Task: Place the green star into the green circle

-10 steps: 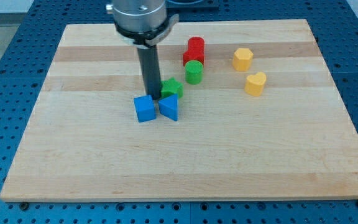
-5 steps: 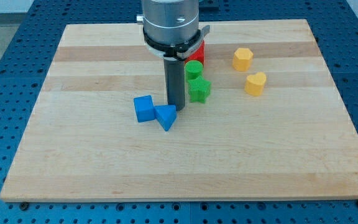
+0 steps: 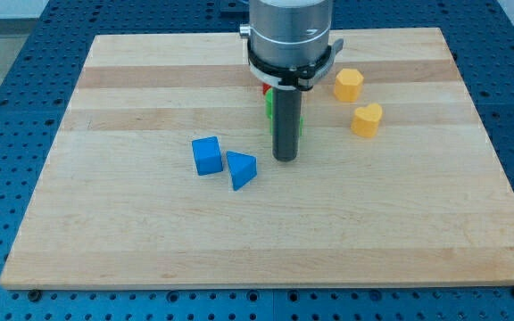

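Observation:
My tip (image 3: 286, 159) rests on the board near its middle, to the right of the two blue blocks. The rod stands in front of the green blocks and hides most of them. Only thin green slivers show on either side of it: one on its left (image 3: 269, 107), about where the green circle stood, and one on its right (image 3: 300, 126), probably the green star. I cannot tell whether the star and the circle touch. A sliver of the red block (image 3: 264, 87) shows just above the left green edge.
A blue cube (image 3: 207, 155) and a blue triangular block (image 3: 241, 168) lie to the left of my tip. Two yellow blocks (image 3: 348, 84) (image 3: 367, 119) lie at the upper right. The wooden board (image 3: 105, 223) sits on a blue perforated table.
My rod has swept right from beside the blue blocks, pushing the green star right toward the green circle. It now covers both green blocks. The blue triangle was turned slightly.

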Controlling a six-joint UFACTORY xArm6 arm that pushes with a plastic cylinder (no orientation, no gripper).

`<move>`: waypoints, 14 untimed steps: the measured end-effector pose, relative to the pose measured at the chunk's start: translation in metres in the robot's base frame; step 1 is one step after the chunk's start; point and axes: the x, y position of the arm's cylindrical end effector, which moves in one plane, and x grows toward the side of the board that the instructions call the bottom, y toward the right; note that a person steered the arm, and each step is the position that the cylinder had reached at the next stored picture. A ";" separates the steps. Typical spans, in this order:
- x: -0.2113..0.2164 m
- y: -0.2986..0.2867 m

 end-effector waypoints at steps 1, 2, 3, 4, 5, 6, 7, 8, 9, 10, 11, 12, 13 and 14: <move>-0.003 0.001; -0.003 0.000; -0.004 -0.007; -0.004 -0.012; -0.006 -0.013; -0.012 -0.014; -0.015 -0.017; -0.015 -0.026; -0.015 -0.031; -0.014 -0.031; -0.001 -0.031; 0.004 -0.031; 0.020 -0.029; 0.020 -0.011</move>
